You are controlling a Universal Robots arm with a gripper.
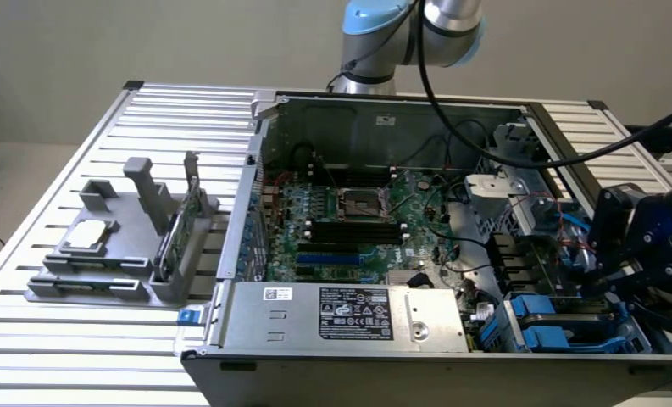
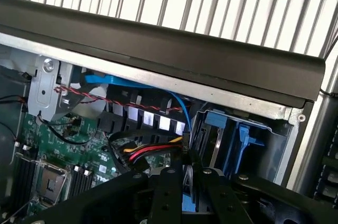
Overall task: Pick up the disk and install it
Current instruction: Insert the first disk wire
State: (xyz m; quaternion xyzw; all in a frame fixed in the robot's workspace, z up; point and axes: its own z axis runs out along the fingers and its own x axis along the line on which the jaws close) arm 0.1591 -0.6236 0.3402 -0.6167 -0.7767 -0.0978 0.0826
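Gripper (image 2: 186,175) clamped on a thin blue-edged piece, taken to be the disk (image 2: 186,203), held edge-on near the drive bay (image 2: 232,129) — best kept square to the blue guides (image 2: 244,139), clear of the red-yellow cable (image 2: 150,152), and fed in slowly.

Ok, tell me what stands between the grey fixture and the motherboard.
The case's metal side wall stands between the grey fixture and the motherboard, seen in the exterior view.
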